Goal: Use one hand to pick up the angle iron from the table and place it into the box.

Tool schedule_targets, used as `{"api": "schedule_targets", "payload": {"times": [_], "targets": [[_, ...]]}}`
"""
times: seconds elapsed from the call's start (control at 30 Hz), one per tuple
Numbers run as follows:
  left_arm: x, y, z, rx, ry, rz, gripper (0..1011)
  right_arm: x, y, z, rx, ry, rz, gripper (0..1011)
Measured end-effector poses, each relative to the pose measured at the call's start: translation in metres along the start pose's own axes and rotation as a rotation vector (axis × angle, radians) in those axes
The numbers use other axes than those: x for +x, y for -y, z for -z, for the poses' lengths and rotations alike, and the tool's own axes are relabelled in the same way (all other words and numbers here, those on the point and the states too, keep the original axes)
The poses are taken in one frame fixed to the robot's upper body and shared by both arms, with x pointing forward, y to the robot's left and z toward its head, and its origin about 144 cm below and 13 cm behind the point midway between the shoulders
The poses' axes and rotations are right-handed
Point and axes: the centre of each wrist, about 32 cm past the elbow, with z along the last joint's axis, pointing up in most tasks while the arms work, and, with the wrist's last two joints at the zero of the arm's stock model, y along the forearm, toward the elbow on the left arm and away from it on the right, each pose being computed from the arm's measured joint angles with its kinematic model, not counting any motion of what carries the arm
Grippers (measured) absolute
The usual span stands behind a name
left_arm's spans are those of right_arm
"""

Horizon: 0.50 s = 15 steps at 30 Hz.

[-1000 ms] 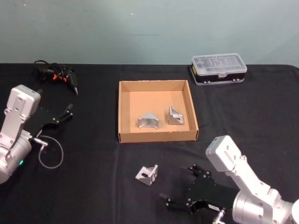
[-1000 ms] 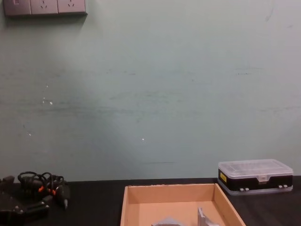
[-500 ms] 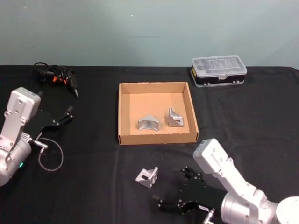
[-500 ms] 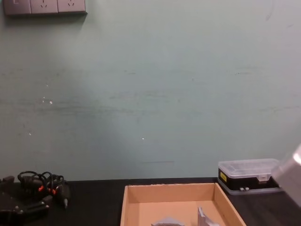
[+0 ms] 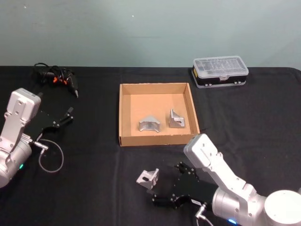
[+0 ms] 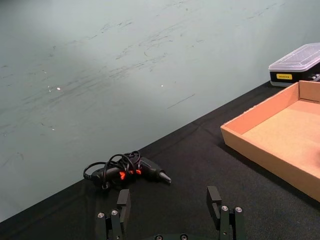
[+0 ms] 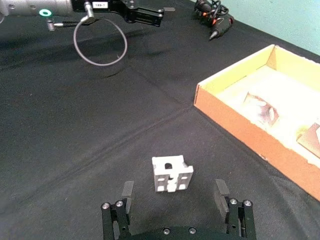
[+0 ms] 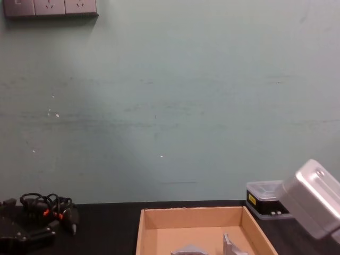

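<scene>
One silver angle iron [image 5: 148, 177] lies on the black table [image 5: 94, 188], in front of the tan cardboard box [image 5: 155, 85]. Two more angle irons [image 5: 149, 123] rest inside the box. My right gripper [image 5: 168, 184] is open, low over the table just right of the loose piece. In the right wrist view the angle iron [image 7: 172, 175] sits a short way ahead of the open right gripper [image 7: 173, 192], centred on the gap and untouched. My left gripper [image 5: 61, 120] is open and holds nothing at the table's left side; the left wrist view shows the left gripper [image 6: 168, 202] spread wide.
A black case with a clear lid [image 5: 219, 70] stands at the back right. A black tool with tangled cable and orange marks [image 5: 56, 77] lies at the back left. A loop of wire [image 5: 51, 157] hangs by the left arm. The right arm's grey link [image 8: 313, 196] partly covers the case.
My right arm has moved left across the front of the table, bringing its open gripper close beside the loose angle iron. The left arm and the pieces in the box have stayed put.
</scene>
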Motion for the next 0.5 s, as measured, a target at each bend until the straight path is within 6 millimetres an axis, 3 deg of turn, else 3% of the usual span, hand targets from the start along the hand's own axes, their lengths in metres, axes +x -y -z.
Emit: {"api": "schedule_targets", "payload": {"times": [0.5], "targets": [[0.000,0.000,0.000,0.000,0.000,0.000,1000,0.003,-0.015,-0.007,0.004,-0.007,0.008,1002]]}}
